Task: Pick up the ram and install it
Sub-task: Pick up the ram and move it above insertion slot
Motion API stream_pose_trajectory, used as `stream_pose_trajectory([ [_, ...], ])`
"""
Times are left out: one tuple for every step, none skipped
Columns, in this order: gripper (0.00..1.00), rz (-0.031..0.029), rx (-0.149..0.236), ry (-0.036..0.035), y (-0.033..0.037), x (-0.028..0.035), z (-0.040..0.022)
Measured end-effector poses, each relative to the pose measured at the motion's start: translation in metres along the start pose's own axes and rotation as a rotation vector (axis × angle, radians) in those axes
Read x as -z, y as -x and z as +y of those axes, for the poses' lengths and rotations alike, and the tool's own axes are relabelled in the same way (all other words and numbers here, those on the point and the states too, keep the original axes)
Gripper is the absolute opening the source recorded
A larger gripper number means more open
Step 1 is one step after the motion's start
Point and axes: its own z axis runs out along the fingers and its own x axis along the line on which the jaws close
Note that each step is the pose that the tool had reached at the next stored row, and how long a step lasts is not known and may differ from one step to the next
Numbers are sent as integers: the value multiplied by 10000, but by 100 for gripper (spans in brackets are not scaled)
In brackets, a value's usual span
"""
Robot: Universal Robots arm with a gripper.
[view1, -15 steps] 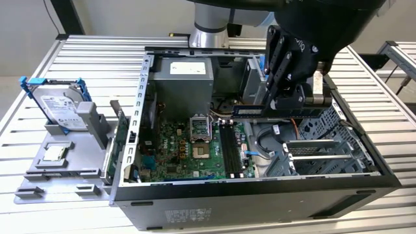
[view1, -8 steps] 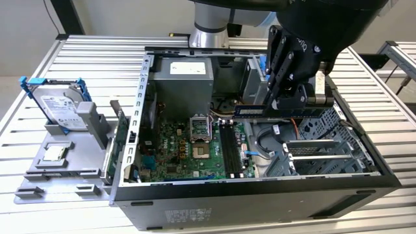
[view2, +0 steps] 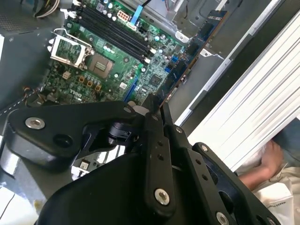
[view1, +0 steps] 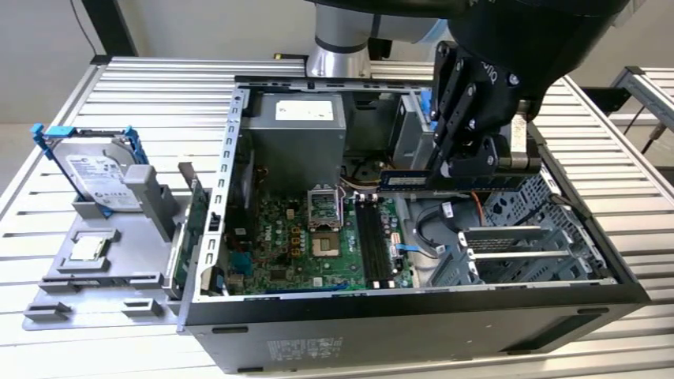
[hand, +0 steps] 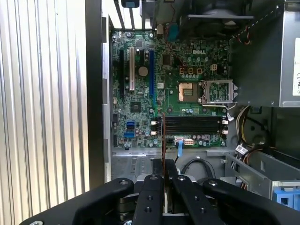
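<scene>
My gripper (view1: 465,170) is shut on the ram (view1: 413,180), a long dark bluish stick held level above the open computer case (view1: 421,316). It hangs over the case's middle, well above and to the drive-cage side of the black memory slots (view1: 373,235) on the green motherboard (view1: 284,245). In the first wrist view the ram (hand: 163,136) shows edge-on between my fingers (hand: 152,185), its far end reaching across the slots (hand: 190,125). The second wrist view shows the ram (view2: 190,63) along its length, reaching out from the gripper (view2: 157,111) beside the slots (view2: 112,30).
A silver hard drive in a blue bracket (view1: 97,170) stands on a grey fixture (view1: 100,268) at the exterior view's left. The grey power supply (view1: 300,134) and metal drive cage (view1: 511,249) flank the motherboard. A person's hand (view2: 269,158) rests past the ribbed table.
</scene>
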Motion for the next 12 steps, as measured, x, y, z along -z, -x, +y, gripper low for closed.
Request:
stream_pose_trajectory([
  [0, 1, 1, 1, 7, 0, 0],
  [0, 0, 0, 0, 15, -1, 0],
  [0, 1, -1, 0, 26, -1, 1],
  [0, 1, 0, 0, 40, -2, 1],
  [0, 1, 0, 0, 53, -2, 2],
  [0, 0, -1, 0, 71, -3, 3],
  [0, 0, -1, 0, 91, -4, 3],
  [0, 1, 0, 0, 114, -4, 4],
  [0, 1, 0, 0, 137, -5, 5],
  [0, 0, -1, 0, 161, -7, 5],
  [0, 1, -1, 0, 183, -7, 6],
  [0, 0, -1, 0, 207, -8, 7],
])
